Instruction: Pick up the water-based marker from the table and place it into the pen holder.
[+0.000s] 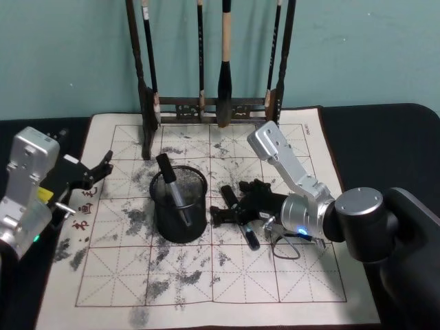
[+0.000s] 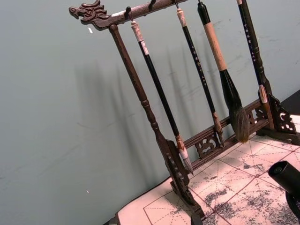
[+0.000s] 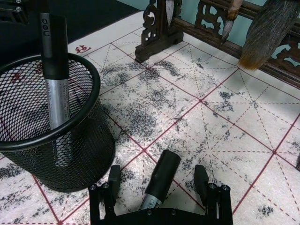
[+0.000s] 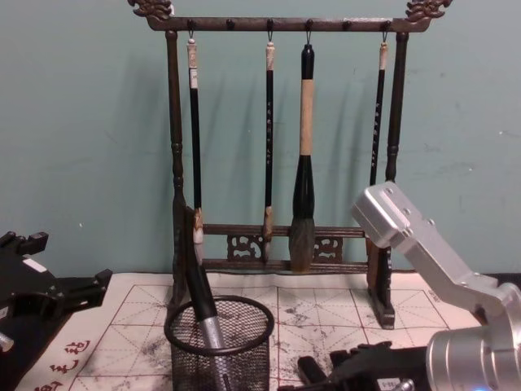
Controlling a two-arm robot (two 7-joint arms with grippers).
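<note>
Teal wall backs the table (image 1: pixel 385 130); on its mat (image 1: pixel 275 275) the water-based marker (image 3: pixel 161 176) lies flat, just beside the pen holder (image 3: pixel 89 136). The right gripper (image 3: pixel 157 180) straddles it low, fingers wide, gripping nothing. This looks like the grasp step: close, then lift over the rim. The left gripper (image 1: pixel 102 170) is parked open at the mat's left edge.

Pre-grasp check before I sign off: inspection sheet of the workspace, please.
Surface: mat ink-stained, flat on table.
Job's things: holder upright, inner marker standing in it; loose marker lying on mat beside holder.
Clutter: nothing seen.
Grippers: right gripper open, straddling loose marker; left gripper at mat's left edge.
Cables: loop by right gripper.
Surroundings: brush rack, four brushes, teal wall.
</note>
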